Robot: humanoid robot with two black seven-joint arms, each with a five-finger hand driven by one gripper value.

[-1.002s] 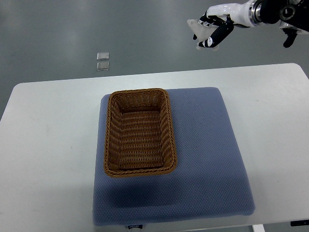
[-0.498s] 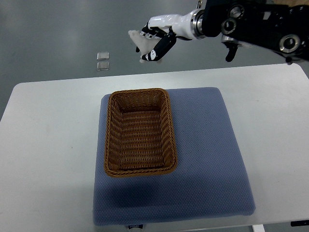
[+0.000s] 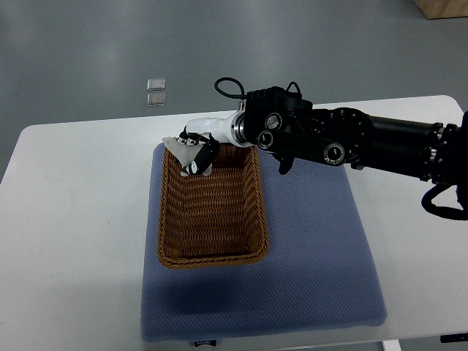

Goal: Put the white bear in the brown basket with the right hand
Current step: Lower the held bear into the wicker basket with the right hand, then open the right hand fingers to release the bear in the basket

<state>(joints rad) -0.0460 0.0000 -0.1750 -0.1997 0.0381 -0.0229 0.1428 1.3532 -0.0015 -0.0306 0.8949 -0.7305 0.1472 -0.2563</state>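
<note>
The right hand (image 3: 196, 152) reaches in from the right edge on a long black arm (image 3: 351, 139) and sits over the far left corner of the brown basket (image 3: 256, 212), its fingers curled around the white bear (image 3: 178, 143). Much of the bear shows past the black-tipped fingers, though its pose in the grip is hard to read. The hand appears to be low, at about the level of the basket's far rim, though whether the bear touches the wicker cannot be told from this steep angle. Holding the toy over the opening rather than beside it makes sense: a release from here should drop it inside the walls, though the spot is close to the corner, and a slight drift outward could land it on the rim or the blue pad (image 3: 314, 270). The basket itself lies lengthwise on that pad, which covers the middle of the white counter (image 3: 73, 219), and its woven floor is bare; nothing is in it yet. The placing step is judged nearly done, with the hand still moving and the fingers yet to open. The left arm does not show anywhere.
</note>
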